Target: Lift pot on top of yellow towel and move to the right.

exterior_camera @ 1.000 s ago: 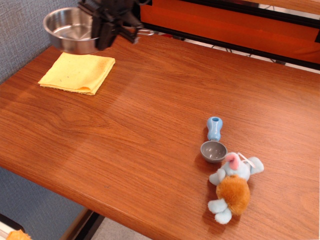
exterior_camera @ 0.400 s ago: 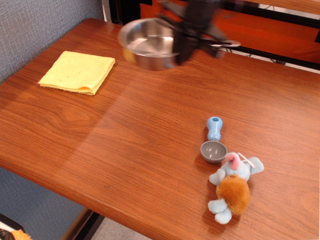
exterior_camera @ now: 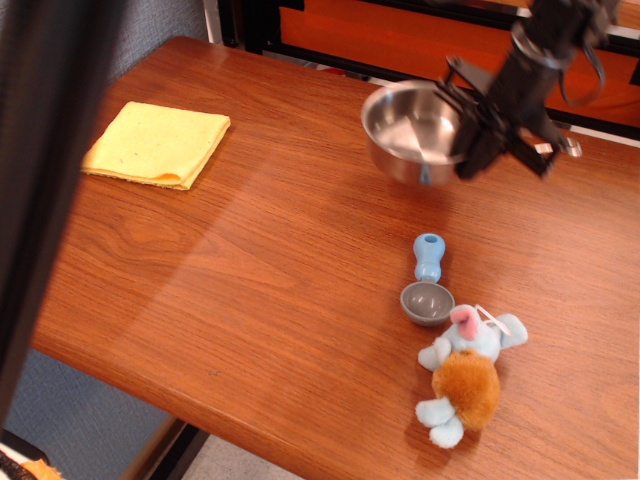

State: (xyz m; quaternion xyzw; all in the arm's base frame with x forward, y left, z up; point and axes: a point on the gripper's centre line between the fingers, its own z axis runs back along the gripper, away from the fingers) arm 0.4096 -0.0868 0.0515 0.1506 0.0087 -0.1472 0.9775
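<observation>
Above the worktop (exterior_camera: pixel 250 250), well right of the yellow towel (exterior_camera: pixel 155 145), the tool (exterior_camera: pixel 490 125) is clamped on the airborne pot (exterior_camera: pixel 412 130) by its handle side, so a slipping grip could drop it onto the blue scoop (exterior_camera: pixel 429 256) and grey bowl (exterior_camera: pixel 427 302) nearby.

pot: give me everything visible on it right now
The pot is a shiny steel round pan, shallow and empty, its open side up and tilted slightly toward the camera. The gripper clamps its right rim and holds it in the air above the table, far right of the yellow towel and behind the blue-handled scoop. Nothing else touches it.
</observation>
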